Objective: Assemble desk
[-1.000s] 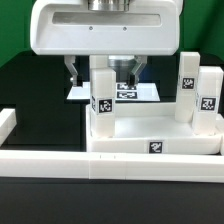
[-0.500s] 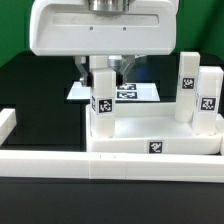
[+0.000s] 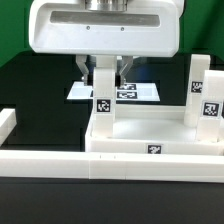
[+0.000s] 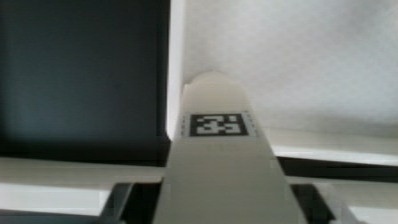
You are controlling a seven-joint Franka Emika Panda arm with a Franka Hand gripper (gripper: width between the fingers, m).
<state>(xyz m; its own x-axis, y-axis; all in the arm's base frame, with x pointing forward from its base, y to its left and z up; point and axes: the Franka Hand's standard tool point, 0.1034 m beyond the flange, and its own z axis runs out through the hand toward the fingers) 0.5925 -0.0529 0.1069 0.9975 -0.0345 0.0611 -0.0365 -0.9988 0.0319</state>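
Gripping square white leg (image 3: 102, 92)

Smooth matt white plastic leg (image 3: 102, 92)

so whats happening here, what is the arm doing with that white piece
The arm's hand is shut on an upright white leg, one finger on each side near its top, at the tabletop's corner on the exterior view's left. Two more legs stand at the corner on the right. The marker board lies behind. Whether the gripped leg is screwed in cannot be told.
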